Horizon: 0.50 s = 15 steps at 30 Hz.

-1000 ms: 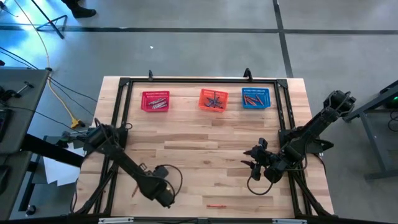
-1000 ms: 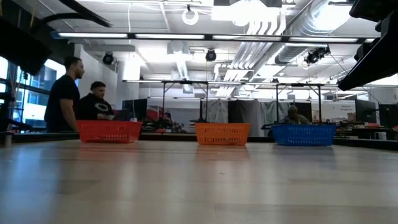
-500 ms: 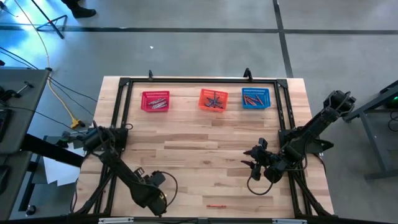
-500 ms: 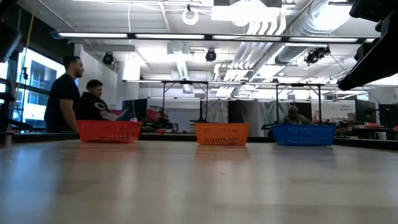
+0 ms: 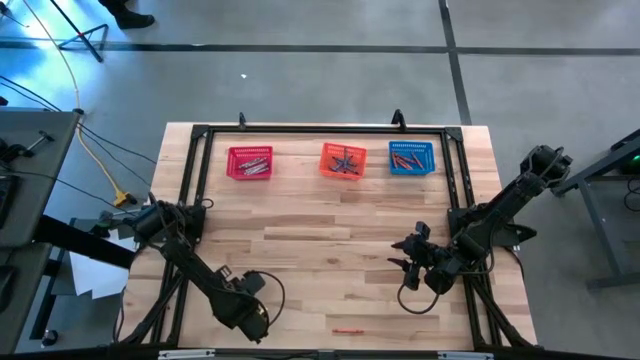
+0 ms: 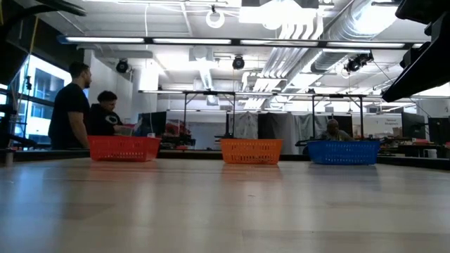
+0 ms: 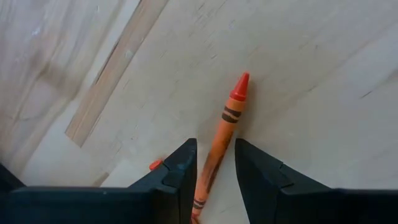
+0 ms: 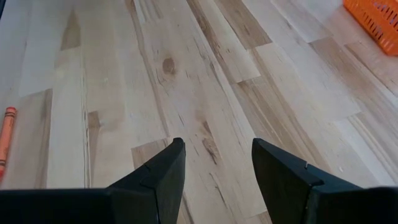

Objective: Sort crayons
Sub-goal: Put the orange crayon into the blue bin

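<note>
Left gripper [image 7: 212,171] sits low over the tabletop [image 5: 330,215] near its front edge, left of centre. An orange crayon [image 7: 219,138] lies between the two fingers [image 7: 176,175], jaws set close either side of it; the lower part of the stick is in the gap, the red tip pokes out past the fingertips. Cannot tell if the pads actually touch it.

Right gripper [image 5: 408,255] is over the right part of the tabletop, toward the front, jaws part open with nothing between them.

Another orange crayon [image 5: 347,330] lies loose by the front edge, between the two grippers.

Along the back edge: red basket [image 5: 249,162], orange basket [image 5: 343,160], blue basket [image 5: 411,157], each with crayons inside.

Two people [image 6: 84,116] stand in the room beyond the red basket.
</note>
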Each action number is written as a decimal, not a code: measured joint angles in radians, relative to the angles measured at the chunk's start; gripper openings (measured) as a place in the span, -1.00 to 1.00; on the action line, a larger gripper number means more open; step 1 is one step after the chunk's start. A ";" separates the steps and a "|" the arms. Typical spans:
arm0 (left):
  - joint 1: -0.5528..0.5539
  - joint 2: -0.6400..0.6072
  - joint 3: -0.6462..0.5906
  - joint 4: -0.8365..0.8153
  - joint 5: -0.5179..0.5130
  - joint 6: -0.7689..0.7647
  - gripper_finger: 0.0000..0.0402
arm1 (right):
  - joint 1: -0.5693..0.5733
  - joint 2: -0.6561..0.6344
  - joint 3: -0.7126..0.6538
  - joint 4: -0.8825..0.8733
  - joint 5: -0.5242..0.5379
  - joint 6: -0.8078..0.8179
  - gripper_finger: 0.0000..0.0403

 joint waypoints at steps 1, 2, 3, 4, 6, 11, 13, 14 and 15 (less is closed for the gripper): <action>0.000 0.000 0.000 0.000 0.000 0.001 -0.51 | 0.000 0.000 0.000 0.000 0.000 0.000 -0.10; 0.000 0.000 0.000 0.001 0.000 0.000 -0.51 | 0.000 0.000 0.000 0.000 0.000 0.000 -0.10; 0.000 0.001 -0.001 0.002 0.000 0.001 -0.51 | 0.000 0.000 0.000 0.000 0.000 0.000 -0.10; 0.001 0.001 -0.002 0.005 0.006 0.004 -0.51 | 0.000 0.000 0.000 0.000 0.000 0.000 -0.10; 0.008 0.002 -0.003 0.013 0.037 0.020 -0.51 | 0.000 0.000 0.000 0.000 0.000 0.000 -0.10; 0.022 0.005 -0.006 0.046 0.137 0.072 -0.51 | 0.000 0.000 0.000 0.000 0.001 0.000 -0.10; 0.023 0.004 -0.006 0.069 0.149 0.080 -0.51 | 0.000 0.000 0.000 0.000 0.001 0.000 -0.10; 0.023 0.004 -0.008 0.079 0.150 0.081 -0.51 | 0.000 0.000 0.000 0.000 0.001 0.000 -0.10; 0.022 0.004 -0.008 0.087 0.151 0.082 -0.51 | 0.000 0.000 0.000 0.000 0.001 0.000 -0.10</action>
